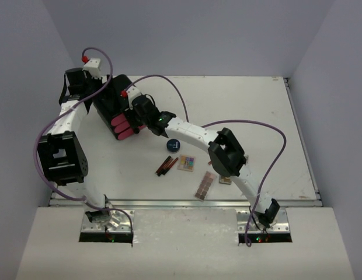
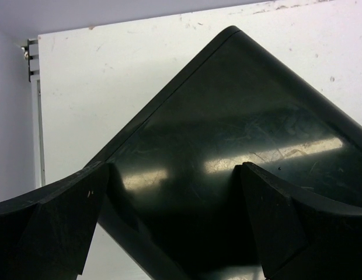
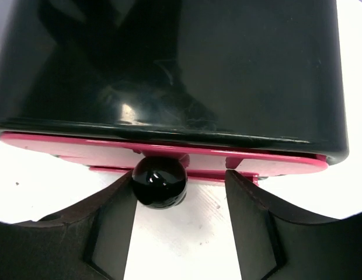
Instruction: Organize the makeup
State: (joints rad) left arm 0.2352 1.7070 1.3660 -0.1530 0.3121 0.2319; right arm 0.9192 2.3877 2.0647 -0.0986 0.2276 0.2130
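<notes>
The makeup lies on the white table in the top view: a blue round compact (image 1: 173, 144), slim dark and red sticks (image 1: 166, 166), a square multicolour palette (image 1: 187, 163) and a long brownish palette (image 1: 205, 185). My right gripper (image 1: 141, 121) (image 3: 180, 175) is open at the front of the pink drawers (image 3: 169, 154). A black round knob (image 3: 159, 182) sits between its fingers, against the left one. My left gripper (image 1: 101, 95) (image 2: 172, 169) is open, its fingers wide apart over the black box (image 2: 228, 116).
The large black box (image 1: 114, 99) with pink drawers (image 1: 125, 127) stands at the back left. A small brownish item (image 1: 225, 179) lies partly under my right arm. Grey walls close the table's left, back and right sides.
</notes>
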